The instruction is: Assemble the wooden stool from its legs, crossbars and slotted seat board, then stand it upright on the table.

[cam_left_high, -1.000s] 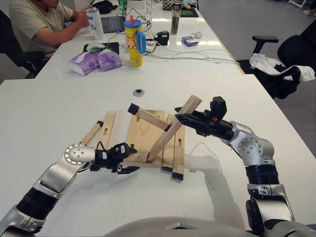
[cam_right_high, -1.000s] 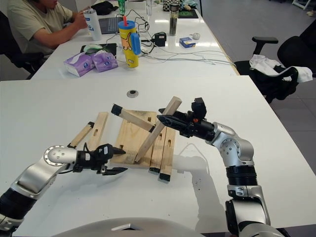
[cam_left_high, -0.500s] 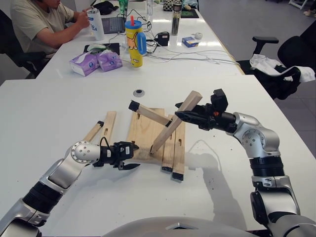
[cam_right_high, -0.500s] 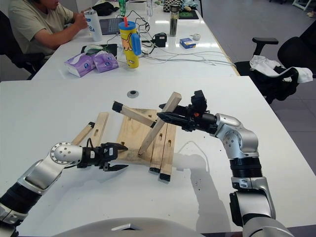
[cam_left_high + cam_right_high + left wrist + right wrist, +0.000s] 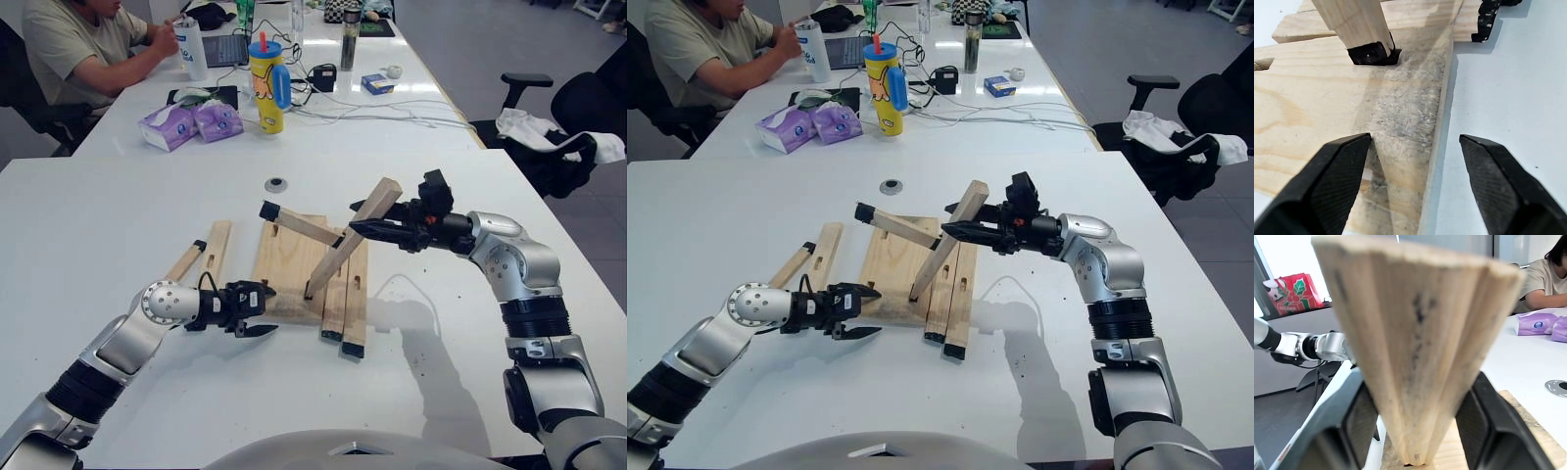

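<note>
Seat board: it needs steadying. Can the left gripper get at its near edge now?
Probably yes: the open left gripper sits at the seat board's near corner, fingers straddling its edge, nothing between.

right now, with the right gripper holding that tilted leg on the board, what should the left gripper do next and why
Probably ease the left gripper forward and close it on the near edge of the board to steady it. Its fingers are open on either side of that edge, and the right gripper holds the leg tilted, its black-capped end resting on the board.
</note>
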